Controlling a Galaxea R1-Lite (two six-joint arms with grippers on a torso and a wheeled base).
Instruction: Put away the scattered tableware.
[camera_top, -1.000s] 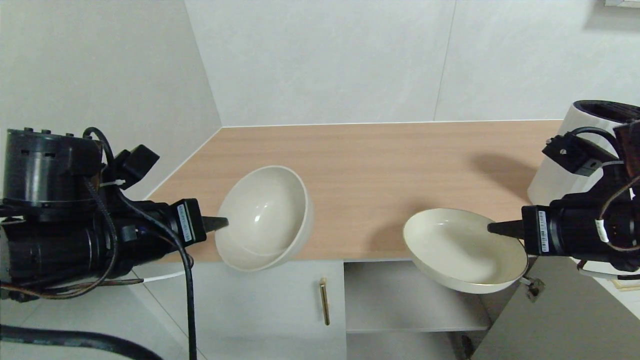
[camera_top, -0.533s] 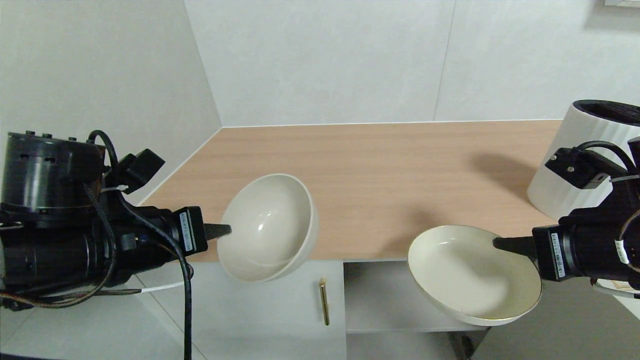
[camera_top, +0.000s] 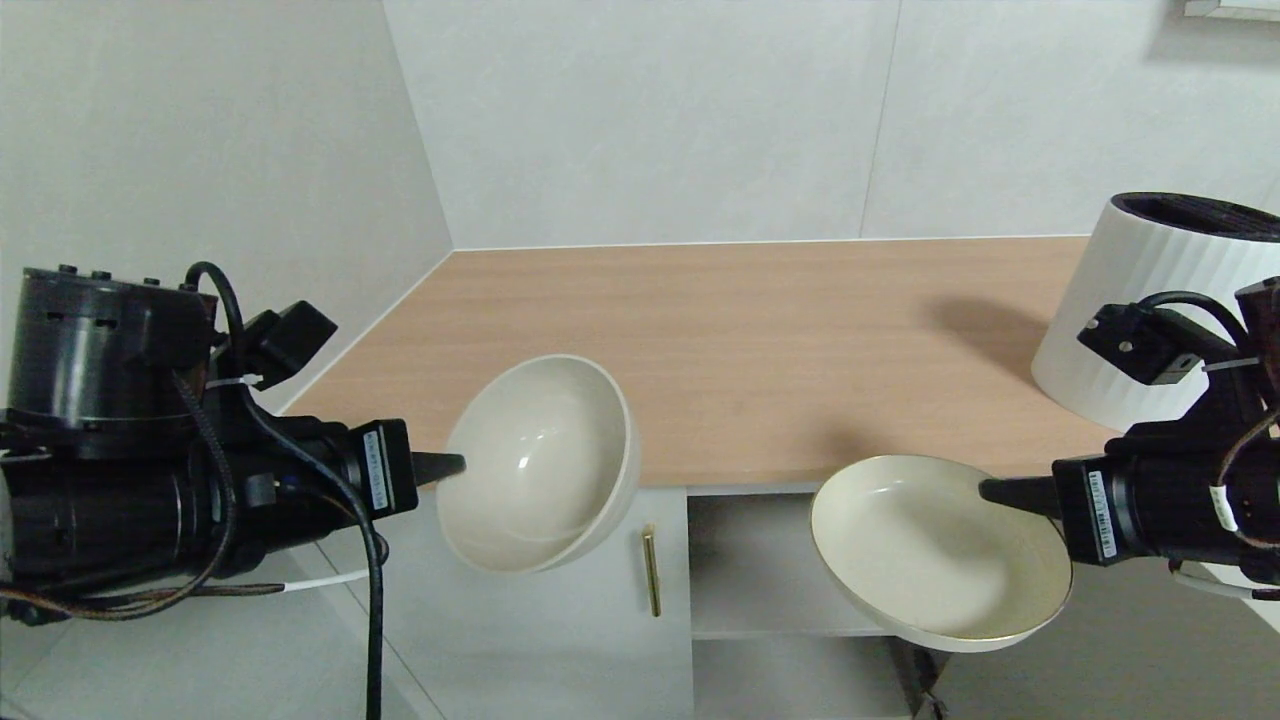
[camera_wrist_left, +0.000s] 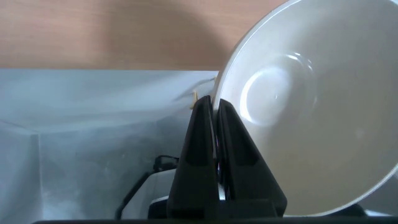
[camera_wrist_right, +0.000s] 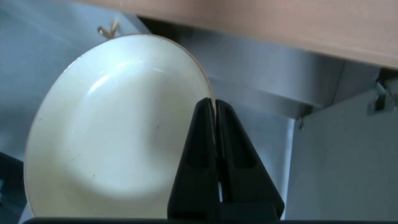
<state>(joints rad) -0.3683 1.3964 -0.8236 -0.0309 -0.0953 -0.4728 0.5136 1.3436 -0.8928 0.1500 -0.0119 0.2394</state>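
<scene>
Gripping the rim of a deep cream bowl (camera_top: 540, 465), the left gripper (camera_top: 445, 467) is clenched on it, one finger inside the rim and one outside, as the left wrist view shows plainly. The bowl hangs in the air, touching nothing else. It is tilted so that its hollow faces up and toward the robot. In the head view its far part overlaps the front edge of the wooden countertop (camera_top: 740, 340), and its near part overlaps the closed cabinet door (camera_top: 560, 640) below. A slim brass handle (camera_top: 651, 570) stands upright on that door, just to the right of the bowl.

The right gripper (camera_top: 990, 490) is likewise clamped shut on tableware: a shallow cream plate (camera_top: 935, 545) with a thin gold-coloured edge, pinched at the rim on the side nearest the right arm. The plate is held off every surface, close to level with a slight tilt, its face upward. It sits lower than the countertop's front edge and in front of the open compartment (camera_top: 750, 560) under the counter, where a pale shelf shows. Bowl and plate are well apart, with the brass handle between them.

A white ribbed container (camera_top: 1130, 300) with a dark opening stands on the countertop at the far right, behind the right arm
</scene>
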